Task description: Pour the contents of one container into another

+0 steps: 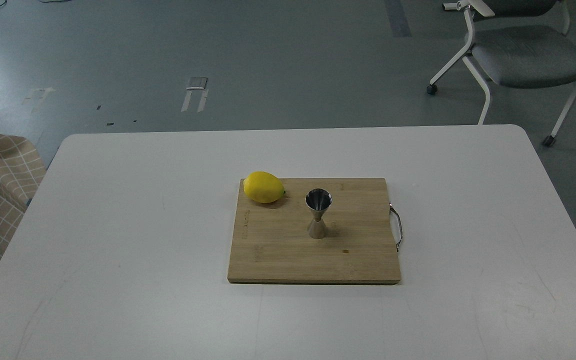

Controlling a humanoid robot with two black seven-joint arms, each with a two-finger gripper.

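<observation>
1. A steel jigger (318, 213) stands upright near the middle of a wooden cutting board (278, 255) on the white tabletop (118, 225), wide mouth up.
2. A lemon (264, 187) lies at the board's far left corner, to the left of the jigger and apart from it.
3. The board's metal handle (396, 227) sticks out over its right edge.
4. The glass tumbler that should do the pouring is nowhere in view, neither on the board nor on the tabletop around it.
5. Neither arm shows, so neither claw is in sight and I cannot say how either stands.
6. A grey chair (523, 55) stands on the floor beyond the far right corner.
7. Judged from this, the task is at its very start, with nothing grasped.
8. The next move calls for finding and gripping the tumbler, then bringing it above the jigger's narrow mouth, which leaves little room for a sloppy tilt.
</observation>
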